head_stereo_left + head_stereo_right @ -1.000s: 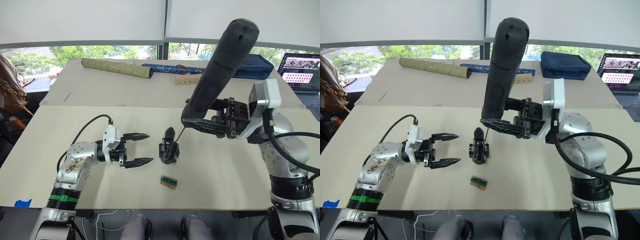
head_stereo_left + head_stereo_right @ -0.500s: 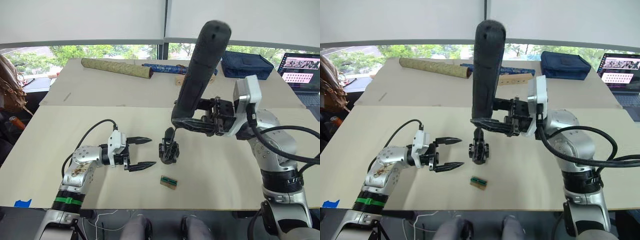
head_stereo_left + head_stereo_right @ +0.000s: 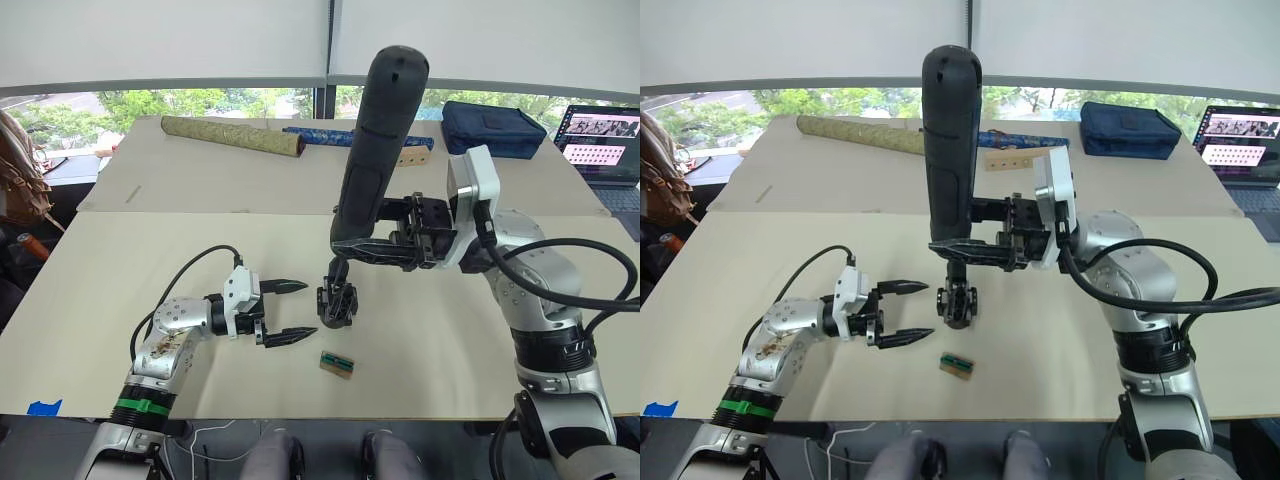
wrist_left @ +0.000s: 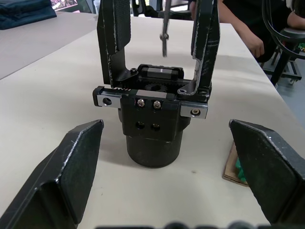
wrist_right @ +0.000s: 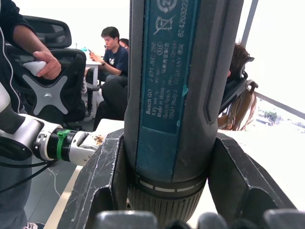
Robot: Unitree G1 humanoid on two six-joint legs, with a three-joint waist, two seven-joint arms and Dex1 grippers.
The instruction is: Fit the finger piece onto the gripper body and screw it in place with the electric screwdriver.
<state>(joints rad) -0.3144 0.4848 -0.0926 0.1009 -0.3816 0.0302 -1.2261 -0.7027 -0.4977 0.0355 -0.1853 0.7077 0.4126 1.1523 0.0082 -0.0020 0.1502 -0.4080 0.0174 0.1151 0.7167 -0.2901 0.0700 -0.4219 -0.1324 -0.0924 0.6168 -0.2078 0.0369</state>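
With the finger piece [image 3: 341,268] already standing on top of the gripper body [image 3: 336,306], fitting looks done and the job appears to be in the screwing stage. The body sits upright on the near table [image 3: 450,350], about midway between the two arms.

The right gripper [image 3: 372,249] is clamped on the lower end of the electric screwdriver [image 3: 374,140], holding it nearly upright with a slight lean. The right wrist view confirms both fingers pressed against the tool's barrel. The thin bit [image 4: 164,28] hangs down over the body; from the left wrist view its tip is between the two upright fingers of the mechanism, just above the block. Cannot tell if it is seated in a screw head yet.

The left gripper [image 3: 284,310] hovers low over the table just beside the body, jaws spread wide and holding nothing, aimed at the body but not touching it. It is likely placed to steady the part, though not doing so now.

A small tan-and-green block [image 3: 338,364] lies on the table near the body, untouched.

Left to do, as a judgement: seat the bit, drive the screw home, lift the tool away. Whether any screw is already tight cannot be seen.
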